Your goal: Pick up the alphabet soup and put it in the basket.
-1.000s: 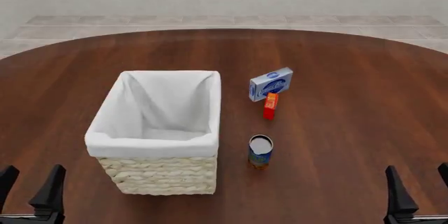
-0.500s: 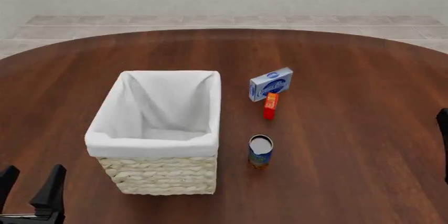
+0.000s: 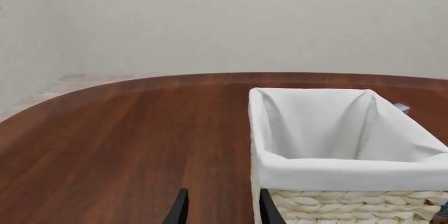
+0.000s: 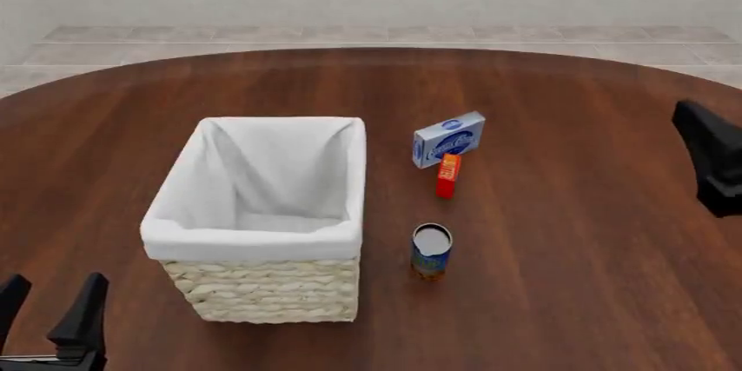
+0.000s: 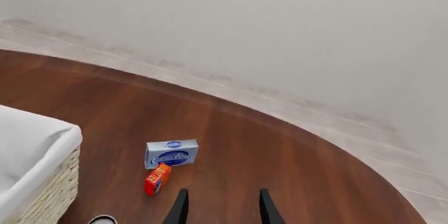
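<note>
Soup can upright on the desk, both hands empty and clear of it.

Front view: the can (image 4: 432, 251) stands just right of the basket (image 4: 264, 288), whose white lining holds nothing visible; a blue-white box (image 4: 447, 138) and a small red box (image 4: 447, 175) lie beyond it toward the far edge. The left hand (image 4: 47, 319) sits at the near edge, fingers apart.
Left wrist view: the basket (image 3: 350, 200) takes up the right side.
Right wrist view: the right hand (image 5: 220, 207), fingers apart, faces both boxes.
</note>
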Robot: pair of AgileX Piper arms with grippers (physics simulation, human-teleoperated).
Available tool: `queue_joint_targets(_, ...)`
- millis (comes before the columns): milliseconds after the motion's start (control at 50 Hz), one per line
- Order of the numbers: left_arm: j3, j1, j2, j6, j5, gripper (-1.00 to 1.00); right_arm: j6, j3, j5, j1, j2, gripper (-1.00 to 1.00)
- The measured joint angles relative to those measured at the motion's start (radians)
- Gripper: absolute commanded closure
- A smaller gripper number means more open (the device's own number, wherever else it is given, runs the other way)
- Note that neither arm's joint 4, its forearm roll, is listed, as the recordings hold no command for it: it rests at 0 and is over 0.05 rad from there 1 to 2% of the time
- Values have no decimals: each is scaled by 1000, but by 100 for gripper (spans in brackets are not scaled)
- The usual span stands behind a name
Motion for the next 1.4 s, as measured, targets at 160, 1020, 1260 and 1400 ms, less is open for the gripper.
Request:
queue_joint_targets(160,0,2,-5,0,2,-100,-14,-52,-3,62,110,-100)
queue_joint_targets(1020,0,11,-15,2,6,-100,-1,-237,8,352,458,-100)
queue_joint_targets(1260,0,14,-17,1,7,-100,-13,-229,-17,399,528,-100)
queue_joint_targets(1400,0,16,-16,1,7,-100,-27,-207,-43,410,567,-100)
